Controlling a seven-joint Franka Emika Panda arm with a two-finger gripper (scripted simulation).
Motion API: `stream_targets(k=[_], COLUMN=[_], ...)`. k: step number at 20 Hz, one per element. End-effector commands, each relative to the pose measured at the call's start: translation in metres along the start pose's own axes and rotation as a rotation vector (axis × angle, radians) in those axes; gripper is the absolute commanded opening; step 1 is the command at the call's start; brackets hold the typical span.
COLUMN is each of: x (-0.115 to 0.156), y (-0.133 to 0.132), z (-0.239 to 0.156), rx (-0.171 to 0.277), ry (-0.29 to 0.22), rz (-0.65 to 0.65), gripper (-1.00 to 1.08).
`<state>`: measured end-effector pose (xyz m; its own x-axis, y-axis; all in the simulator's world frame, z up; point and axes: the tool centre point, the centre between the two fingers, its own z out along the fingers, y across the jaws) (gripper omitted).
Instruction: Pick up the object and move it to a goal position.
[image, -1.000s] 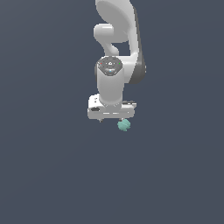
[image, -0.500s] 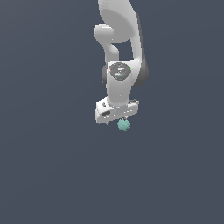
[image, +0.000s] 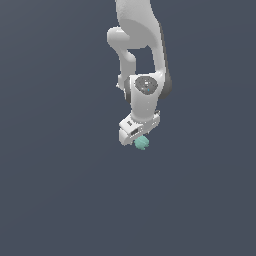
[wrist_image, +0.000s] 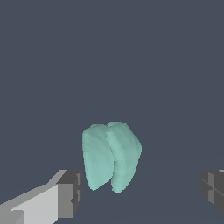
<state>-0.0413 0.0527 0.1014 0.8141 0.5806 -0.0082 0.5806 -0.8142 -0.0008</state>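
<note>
Dark grey-blue surface (image: 60, 200) filled both views. White arm (image: 137, 30) reached down from exterior view's top, wrist tilted. Gripper (wrist_image: 140, 192) stood spread wide, held nothing; dark pads (wrist_image: 70, 192) either side of object, clear gaps both sides. Teal-green lumpy object (wrist_image: 111, 156) lay between fingers; in exterior view object (image: 141, 143) sat just below gripper (image: 134, 131).

Object (image: 141, 143): small teal-green blob, roundish and lumpy. Wrist view shows it (wrist_image: 111, 156) as two upright lobes pressed side by side with a shallow crease between them, broad up top, each lobe narrowing to a blunt lower tip. Matte, evenly coloured, slightly darker along the crease. In the exterior view it lies against the flat dark grey ground, near mid-frame, just right of centre.
</note>
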Motion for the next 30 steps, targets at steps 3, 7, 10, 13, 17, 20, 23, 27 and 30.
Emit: stream_targets(k=[3, 7, 10, 13, 17, 20, 23, 27, 30], x=[0.000, 0.000, 0.000, 0.000, 0.000, 0.000, 0.000, 0.000, 0.000], y=[-0.010, -0.015, -0.016, -0.015, -0.016, -0.016, -0.017, -0.016, -0.016], z=[0.006, 0.009, 0.010, 0.011, 0.022, 0.036, 0.050, 0.059, 0.060], rx=[-0.001, -0.001, -0.001, -0.001, -0.001, -0.001, -0.001, -0.001, -0.001], ry=[0.005, 0.008, 0.008, 0.008, 0.008, 0.008, 0.008, 0.008, 0.008], rz=[-0.084, -0.122, -0.130, -0.125, -0.126, -0.128, -0.130, -0.130, -0.130], gripper=[1.00, 1.00, 1.00, 1.00, 1.00, 1.00, 1.00, 1.00, -1.00])
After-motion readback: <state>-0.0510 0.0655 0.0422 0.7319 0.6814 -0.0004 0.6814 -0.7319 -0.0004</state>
